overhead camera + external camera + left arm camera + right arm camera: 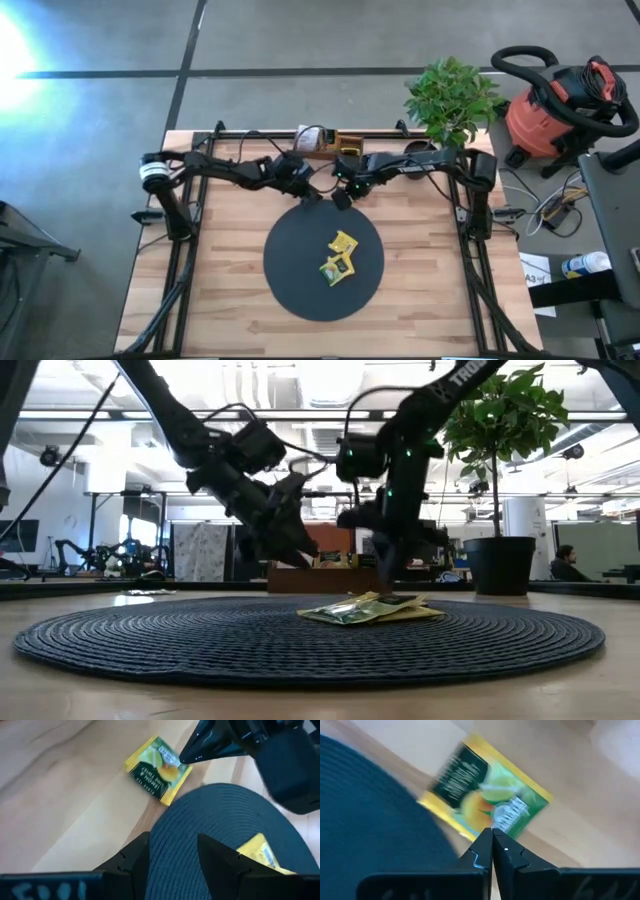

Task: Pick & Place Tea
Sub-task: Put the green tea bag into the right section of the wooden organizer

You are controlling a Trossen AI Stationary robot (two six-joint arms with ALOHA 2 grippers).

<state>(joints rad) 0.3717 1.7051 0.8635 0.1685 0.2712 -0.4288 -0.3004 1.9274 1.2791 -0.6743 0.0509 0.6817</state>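
Observation:
A yellow-green tea packet [155,770] is over the bare wood just beyond the far rim of the black disc [323,262]. My right gripper [493,834] is shut on this packet [485,790] and points down at it [342,198]. My left gripper [172,855] is open and slants down toward the same packet from the table's left [306,190], short of it, touching nothing. More tea packets [340,258] lie flat in a small heap on the disc [370,610]. In the high view the arms hide the held packet. My right gripper pinches the packet's edge by the white label [506,817] between its two fingertips [186,756]. The fingers come from above, pointing steeply down. The packet faces up and spreads away from the fingers; I cannot tell whether its far side rests on the wood.
A brown wooden tray [325,142] with more packets stands at the table's far edge, just behind both grippers [320,572]. A potted plant [452,100] stands at the far right corner. Bare wood [200,280] lies left and right of the disc.

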